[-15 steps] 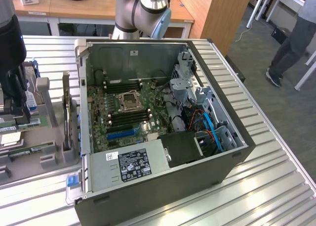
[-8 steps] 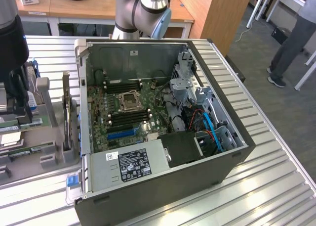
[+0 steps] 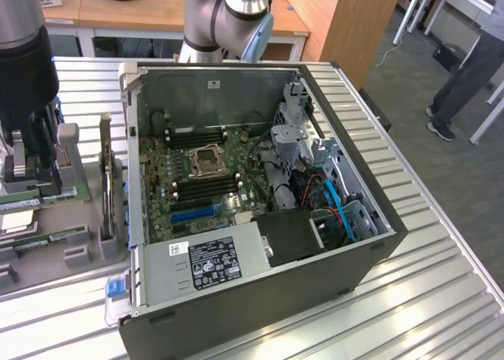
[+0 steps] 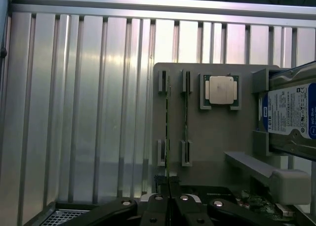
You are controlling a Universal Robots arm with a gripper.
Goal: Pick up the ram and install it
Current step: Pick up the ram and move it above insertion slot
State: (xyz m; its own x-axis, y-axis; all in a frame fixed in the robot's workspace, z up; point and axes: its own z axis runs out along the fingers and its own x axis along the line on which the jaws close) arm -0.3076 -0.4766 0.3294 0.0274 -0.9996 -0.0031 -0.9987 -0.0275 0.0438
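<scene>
The ram [image 4: 168, 132] is held on its edge above the slots of a grey fixture plate [image 4: 212, 137]. It shows as a thin dark line running in between my fingers. My gripper [image 4: 169, 202] is shut on the near end of this ram, which is lifted clear of the slots. A second stick [image 4: 186, 122] stands parallel right beside it. In the exterior view my black gripper [image 3: 30, 175] hangs over the fixture at that view's left, with a green ram [image 3: 39, 194] at its tips. The open computer case [image 3: 134, 147] lies at centre, with the motherboard [image 3: 205, 179] and its memory slots [image 3: 206, 188] exposed.
On the fixture are also a processor chip [image 4: 220, 90] and a hard drive [image 4: 291, 117] with a blue-white label, held upright [image 3: 106, 179]. The ribbed metal table [image 3: 441, 297] surrounds the case. The arm's base [image 3: 228, 13] stands behind it. A person [image 3: 468, 68] stands at far right.
</scene>
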